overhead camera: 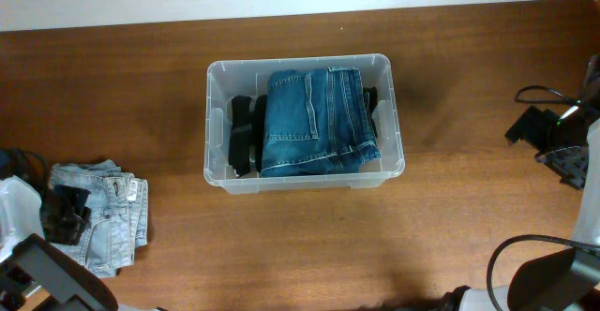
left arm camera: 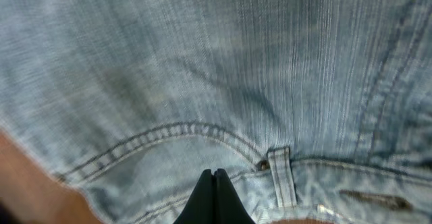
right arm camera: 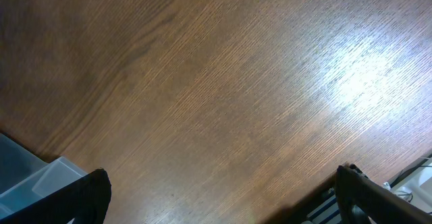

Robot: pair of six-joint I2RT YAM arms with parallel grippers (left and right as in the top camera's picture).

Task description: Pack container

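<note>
The clear container [overhead camera: 215,114] stands mid-table. Inside it, folded dark-blue jeans [overhead camera: 314,124] lie on top of a black garment [overhead camera: 244,135]. A pile of light-blue jeans [overhead camera: 117,208] lies at the left front of the table. My left gripper [overhead camera: 62,215] is down on that pile. In the left wrist view its gripper [left arm camera: 214,173] has both tips pressed together into the light denim [left arm camera: 223,69] beside a belt loop [left arm camera: 282,173]. My right gripper [right arm camera: 223,200] hangs open over bare wood at the right, holding nothing. A corner of the container [right arm camera: 30,180] shows at its lower left.
Black cables and the right arm's parts [overhead camera: 548,133] sit at the table's right edge. The arm bases [overhead camera: 52,273] fill the front corners. Brown wooden tabletop [overhead camera: 300,245] surrounds the container.
</note>
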